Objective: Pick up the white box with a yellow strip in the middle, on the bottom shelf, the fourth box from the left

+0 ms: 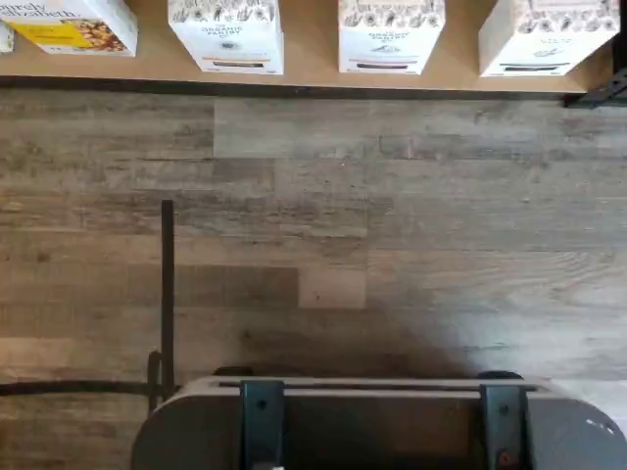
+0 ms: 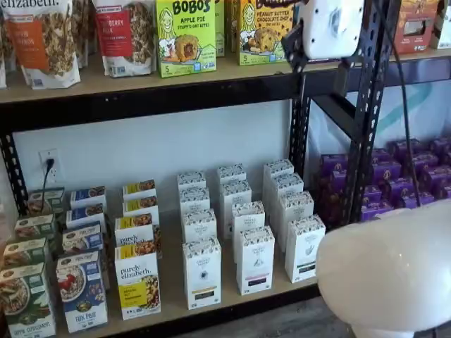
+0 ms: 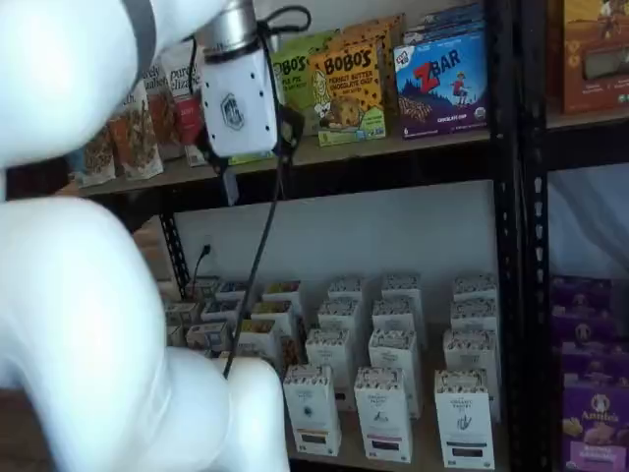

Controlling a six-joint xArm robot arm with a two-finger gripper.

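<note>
The arm (image 3: 88, 295) is made of smooth, glossy white rounded shells. Its gripper (image 3: 239, 98) has a boxy white body with a small round grey emblem under a silvery metal collar. A black cable (image 3: 257, 256) hangs beside it.
</note>
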